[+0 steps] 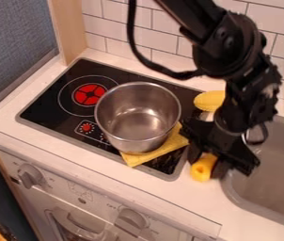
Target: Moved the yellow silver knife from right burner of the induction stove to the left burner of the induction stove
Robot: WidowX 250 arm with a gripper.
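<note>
"Starting from the left?"

"Grey round oven knob (29, 175) at lower left. Above it, at upper left, black glass stove (53, 106) with a red-lit burner (89, 94)."

"Then?"

"Mid-frame, shiny steel pot (137, 117), partly on a folded yellow cloth (145, 158)."

"And the knife?"

"Right of centre, yellow-handled knife (201, 171), holed handle end towards the lower edge, blade hidden. Pinched in the black two-finger gripper (207, 168), fingers only a handle's thickness apart."

"Further up?"

"Yellow oval toy (209, 100), partly behind the arm (239, 89). At far right, grey sink (257, 197)."

Pot (132, 134) on stove (47, 107) (cloth (137, 158) partly beneath), sink (248, 197) right.
</note>
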